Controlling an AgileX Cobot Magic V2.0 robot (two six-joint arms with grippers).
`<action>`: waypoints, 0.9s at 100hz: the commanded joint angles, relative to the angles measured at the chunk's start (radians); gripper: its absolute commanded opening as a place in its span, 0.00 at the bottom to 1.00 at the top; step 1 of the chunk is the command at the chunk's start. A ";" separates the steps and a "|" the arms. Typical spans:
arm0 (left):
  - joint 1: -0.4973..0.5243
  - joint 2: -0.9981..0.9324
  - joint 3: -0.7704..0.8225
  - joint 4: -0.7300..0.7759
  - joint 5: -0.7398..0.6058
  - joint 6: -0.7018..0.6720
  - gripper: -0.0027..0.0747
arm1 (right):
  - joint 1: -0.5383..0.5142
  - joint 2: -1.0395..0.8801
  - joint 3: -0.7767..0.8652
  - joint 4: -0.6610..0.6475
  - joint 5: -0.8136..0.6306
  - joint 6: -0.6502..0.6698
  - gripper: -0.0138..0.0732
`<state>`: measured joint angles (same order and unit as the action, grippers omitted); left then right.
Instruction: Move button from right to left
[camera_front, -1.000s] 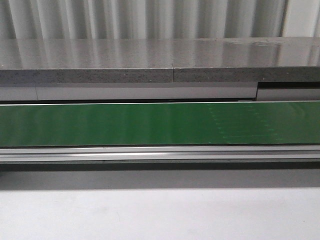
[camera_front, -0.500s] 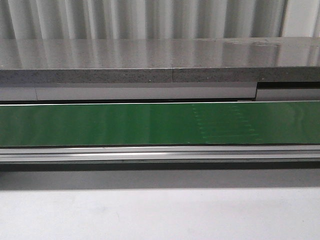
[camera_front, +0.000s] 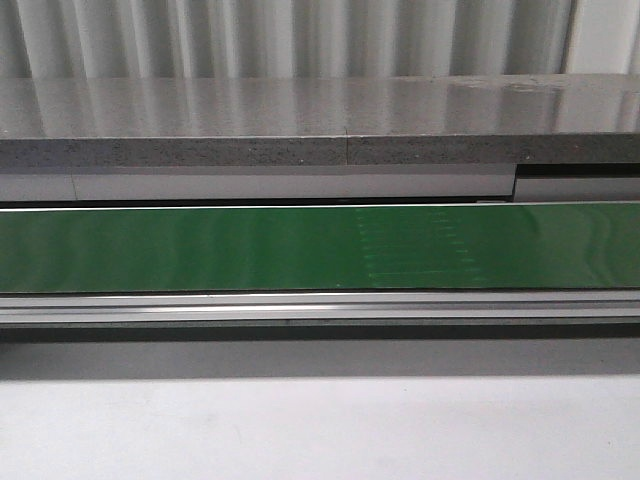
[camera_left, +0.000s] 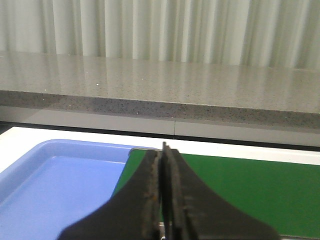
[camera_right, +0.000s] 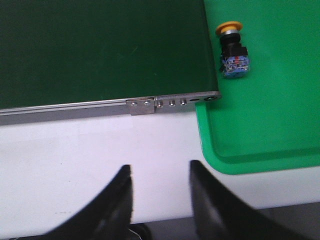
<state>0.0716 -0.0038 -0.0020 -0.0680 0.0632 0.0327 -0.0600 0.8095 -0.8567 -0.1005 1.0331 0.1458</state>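
The button (camera_right: 232, 49) lies on its side in a bright green tray (camera_right: 270, 130), yellow cap toward the belt's end, blue block behind it. My right gripper (camera_right: 160, 172) is open over the white table, short of the tray and apart from the button. In the left wrist view my left gripper (camera_left: 163, 150) is shut with nothing between its fingers, hanging over the spot where the green belt (camera_left: 240, 187) meets a blue tray (camera_left: 60, 180). Neither gripper nor the button shows in the front view.
The green belt (camera_front: 200, 250) runs across the front view between a metal rail (camera_front: 320, 305) and a grey stone ledge (camera_front: 300, 125). White table (camera_front: 320, 430) lies in front. A faint dotted patch (camera_front: 415, 245) marks the belt right of centre.
The faint dotted patch on the belt has drifted leftward across the front view. Nothing else has visibly moved.
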 joint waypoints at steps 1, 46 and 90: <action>-0.002 -0.037 0.024 -0.009 -0.075 -0.010 0.01 | -0.005 0.042 -0.050 -0.024 -0.038 -0.003 0.80; -0.002 -0.037 0.024 -0.009 -0.075 -0.010 0.01 | -0.205 0.223 -0.122 -0.132 -0.101 0.124 0.82; -0.002 -0.037 0.024 -0.009 -0.075 -0.010 0.01 | -0.440 0.580 -0.315 -0.019 -0.136 0.123 0.82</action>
<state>0.0716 -0.0038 -0.0020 -0.0680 0.0632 0.0327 -0.4685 1.3641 -1.1233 -0.1459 0.9529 0.2719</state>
